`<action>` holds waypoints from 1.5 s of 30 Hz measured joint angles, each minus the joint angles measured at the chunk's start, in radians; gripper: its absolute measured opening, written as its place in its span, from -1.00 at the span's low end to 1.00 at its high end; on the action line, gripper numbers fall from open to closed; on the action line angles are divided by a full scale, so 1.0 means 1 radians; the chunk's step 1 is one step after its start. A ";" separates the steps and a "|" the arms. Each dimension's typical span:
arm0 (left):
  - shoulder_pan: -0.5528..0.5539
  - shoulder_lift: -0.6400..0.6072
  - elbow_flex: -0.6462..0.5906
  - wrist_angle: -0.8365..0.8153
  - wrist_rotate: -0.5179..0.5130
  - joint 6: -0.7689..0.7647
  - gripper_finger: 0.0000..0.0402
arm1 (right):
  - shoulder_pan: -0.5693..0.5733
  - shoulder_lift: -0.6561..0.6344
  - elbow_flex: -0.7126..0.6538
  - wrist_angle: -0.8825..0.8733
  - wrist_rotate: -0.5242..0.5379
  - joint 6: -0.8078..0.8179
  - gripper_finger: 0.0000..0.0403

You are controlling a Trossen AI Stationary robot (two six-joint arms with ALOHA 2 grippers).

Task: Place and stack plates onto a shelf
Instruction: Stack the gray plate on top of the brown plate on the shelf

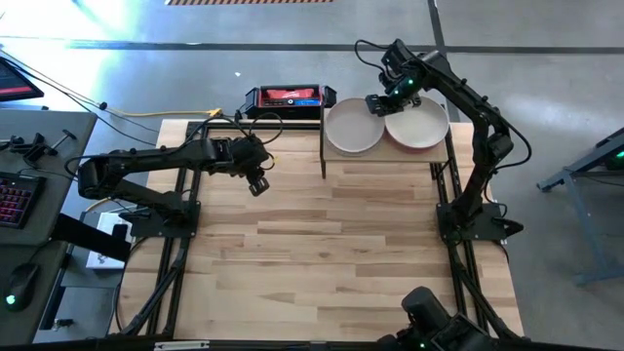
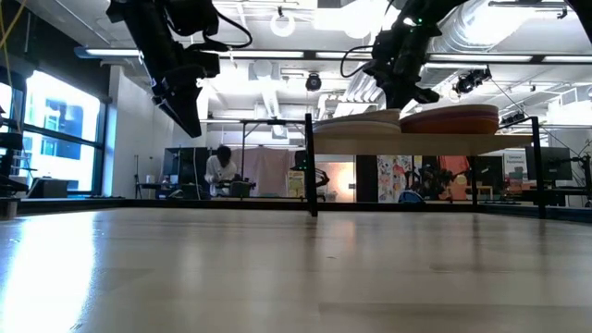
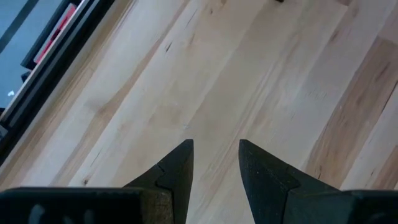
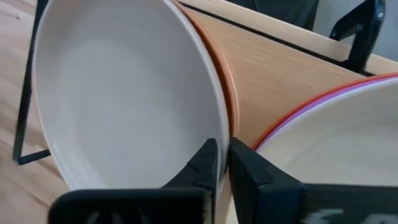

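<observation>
My right gripper [image 1: 382, 103] sits over the shelf [image 1: 421, 153], fingers nearly closed on the rim of the cream plate [image 1: 353, 128] topping the stack at its left end — release looks next — left gripper [image 1: 257, 181] open, empty.

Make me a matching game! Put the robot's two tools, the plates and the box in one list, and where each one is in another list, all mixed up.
Things:
1. left tool
2. right tool
3. plates
4. box

Places:
a. in two stacks on the shelf
b. just past the far edge of the table
c. open, over bare tabletop
d. above the shelf, where the two stacks meet

Pairs: 1-c, 2-d, 3-a, 4-b
</observation>
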 joint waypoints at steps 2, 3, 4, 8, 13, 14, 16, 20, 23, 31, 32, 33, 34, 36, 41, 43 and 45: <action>0.000 0.000 0.000 0.000 0.000 0.000 -0.42 | 0.000 0.000 0.000 0.001 -0.011 -0.008 -0.88; 0.000 0.000 0.000 0.000 0.000 0.000 -0.42 | 0.000 0.000 0.000 0.006 -0.011 -0.013 -0.84; 0.000 0.000 0.000 0.000 0.000 0.000 -0.42 | 0.000 0.000 0.000 0.011 -0.011 -0.014 -0.81; 0.000 0.000 0.000 0.000 0.000 0.000 -0.42 | 0.000 0.000 0.000 0.011 -0.010 0.040 -0.67; 0.000 0.000 0.000 -0.001 0.000 -0.001 -0.42 | 0.000 0.000 0.000 0.011 -0.011 0.063 -0.57; 0.000 0.000 0.000 -0.001 0.000 -0.001 -0.42 | 0.000 0.000 0.000 0.011 -0.017 0.067 -0.56; 0.000 0.000 0.000 -0.001 0.000 -0.001 -0.42 | -0.001 0.000 0.000 0.010 -0.034 0.069 -0.54; 0.000 0.000 0.000 -0.001 0.000 0.000 -0.42 | -0.013 -0.004 0.000 -0.017 -0.049 0.064 -0.54; 0.000 0.000 0.000 -0.001 0.000 0.000 -0.42 | -0.014 -0.006 0.000 -0.058 -0.055 0.060 -0.54; 0.000 0.000 0.000 -0.002 0.004 -0.002 -0.42 | -0.013 -0.006 0.000 -0.062 -0.080 0.056 -0.54; 0.000 0.000 0.000 -0.002 0.006 -0.002 -0.42 | -0.013 -0.006 0.000 -0.065 -0.096 0.056 -0.54; 0.000 0.000 0.000 -0.002 0.007 -0.002 -0.42 | -0.013 -0.006 0.000 -0.067 -0.114 0.056 -0.54; 0.000 0.000 0.000 -0.002 0.007 -0.002 -0.42 | -0.014 -0.006 0.000 -0.068 -0.127 0.056 -0.54; 0.000 0.000 0.000 -0.002 0.007 -0.002 -0.42 | -0.014 -0.006 0.000 -0.068 -0.134 0.058 -0.54; 0.000 0.000 0.000 -0.002 0.007 0.000 -0.42 | -0.012 -0.006 0.000 -0.065 -0.137 0.086 -0.54; 0.000 0.000 0.000 -0.002 0.008 0.000 -0.42 | -0.012 -0.006 0.000 -0.065 -0.135 0.082 -0.54; 0.000 0.000 0.000 -0.002 0.008 0.001 -0.42 | -0.022 -0.008 0.000 -0.065 -0.135 0.083 -0.54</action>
